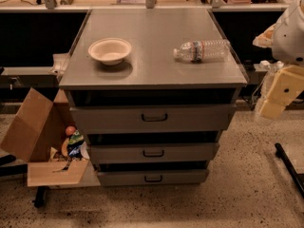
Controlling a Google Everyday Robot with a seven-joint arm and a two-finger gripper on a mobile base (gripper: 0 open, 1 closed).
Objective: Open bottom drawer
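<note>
A grey metal cabinet (152, 56) stands in the middle with three drawers. The bottom drawer (153, 177) is the lowest, with a shallow flat front and a small dark pull handle (153, 178) at its centre. Its front sits roughly in line with the two drawers above. My gripper (273, 103) shows at the right edge as pale yellow blocks under a white arm housing (290, 30). It hangs to the right of the cabinet, higher than the cabinet top, well away from the bottom handle.
A white bowl (110, 50) and a lying plastic water bottle (202, 50) rest on the cabinet top. An open cardboard box (42, 137) with packets stands at the left, against the cabinet. A dark bar (289, 167) lies on the speckled floor at the right.
</note>
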